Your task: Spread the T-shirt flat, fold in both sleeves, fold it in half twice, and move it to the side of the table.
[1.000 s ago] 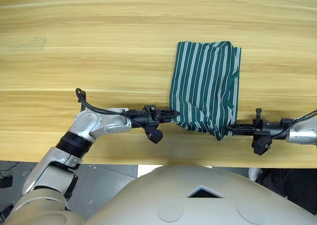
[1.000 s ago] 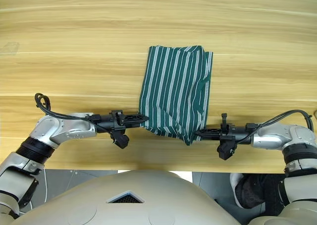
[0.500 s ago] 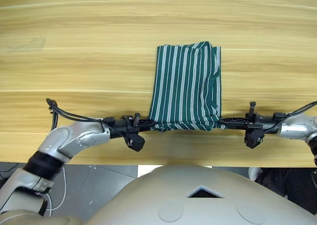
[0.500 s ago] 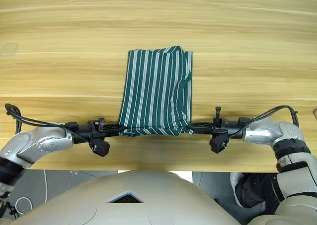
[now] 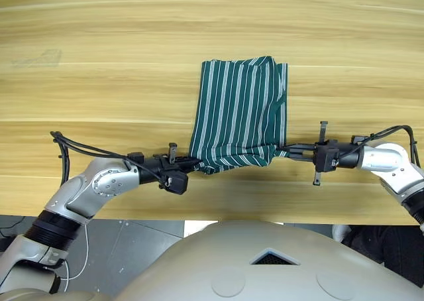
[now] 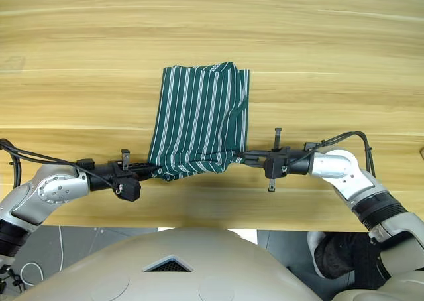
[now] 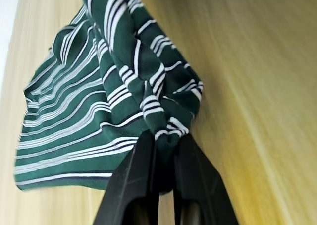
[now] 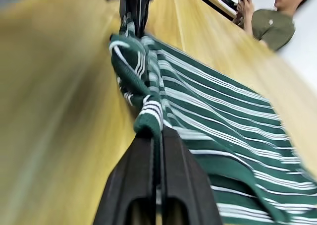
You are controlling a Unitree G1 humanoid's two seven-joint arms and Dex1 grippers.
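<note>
Worktop: A pale wooden worktop (image 5: 132,36) with grain running side to side is seen across the upper and middle parts of the left eye view. Its near edge is drawn along the lower part of the frame.

T-shirt: A dark green T-shirt (image 5: 242,109) with thin white stripes is seen folded into a tall, narrow block just right of centre. Its far edge is laid flat on the worktop, and the stripes run from the top towards the bottom of the frame with a slight lean. Its near edge is gathered at both lower corners and drawn between the two end effectors, the lower right corner sitting higher in the frame than the lower left. The lower right corner is raised off the worktop.

Left arm: The silver and black left arm (image 5: 99,185) is brought in from the lower left of the frame and pointed towards the right.

Right arm: The right arm (image 5: 384,158) is brought in from the right edge and pointed towards the left.

Cable: A black cable (image 5: 79,145) is looped above the left arm.

Left end effector: The left end effector (image 5: 192,162) is clamped on the lower left corner of the T-shirt. In the left wrist view a bunched wad of striped cloth is pinched between its narrow-set black fingers (image 7: 141,175).

Right end effector: The right end effector (image 5: 281,150) is clamped on the lower right corner, with the cloth nipped between fingers nearly pressed together in the right wrist view.
</note>
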